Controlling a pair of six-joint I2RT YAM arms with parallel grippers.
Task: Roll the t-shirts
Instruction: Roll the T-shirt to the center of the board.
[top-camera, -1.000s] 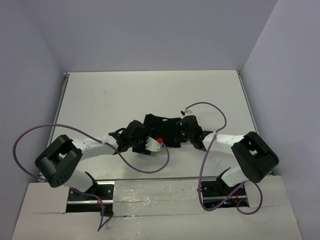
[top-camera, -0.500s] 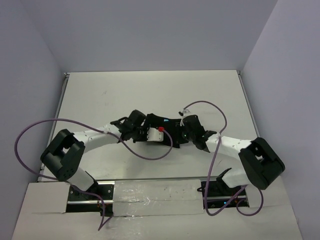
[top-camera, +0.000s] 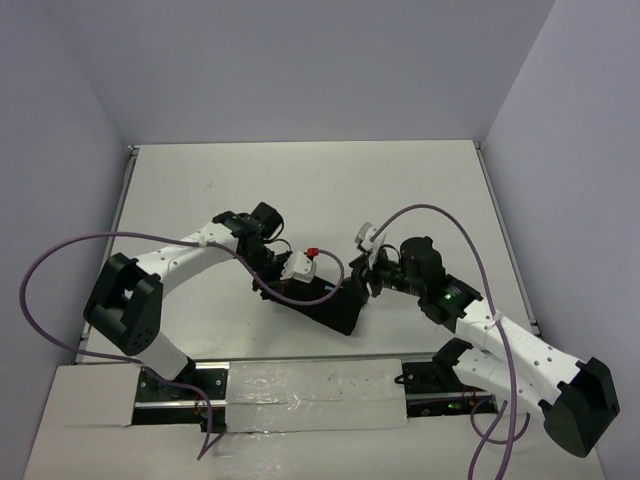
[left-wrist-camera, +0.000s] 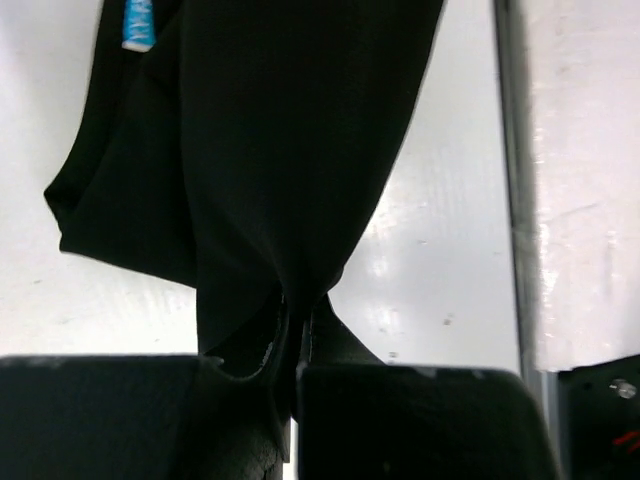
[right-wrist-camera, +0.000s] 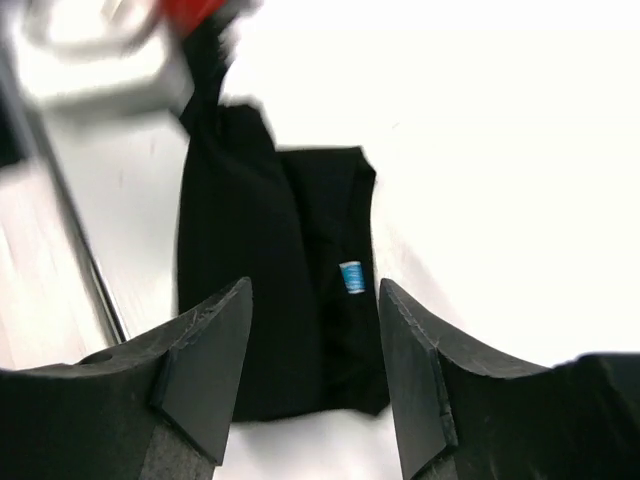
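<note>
Left pincer (left-wrist-camera: 292, 335): I have it clamped on a fold of the plain black soft fabric t-shirt (left-wrist-camera: 290, 150), which stretches ahead of it over the white table (left-wrist-camera: 450, 250). Right pincer (right-wrist-camera: 312, 295): I have it spread wide, with the shirt's small light blue label (right-wrist-camera: 351, 277) ahead, between its fingers.

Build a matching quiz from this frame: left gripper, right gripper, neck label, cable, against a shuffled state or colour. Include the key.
1. left gripper
2. right gripper
3. neck label
4. cable

A. purple
B. fingers open, holding nothing
C. light blue
D. fingers shut on the t-shirt

Pairs: 1-D, 2-B, 3-C, 4-A
</note>
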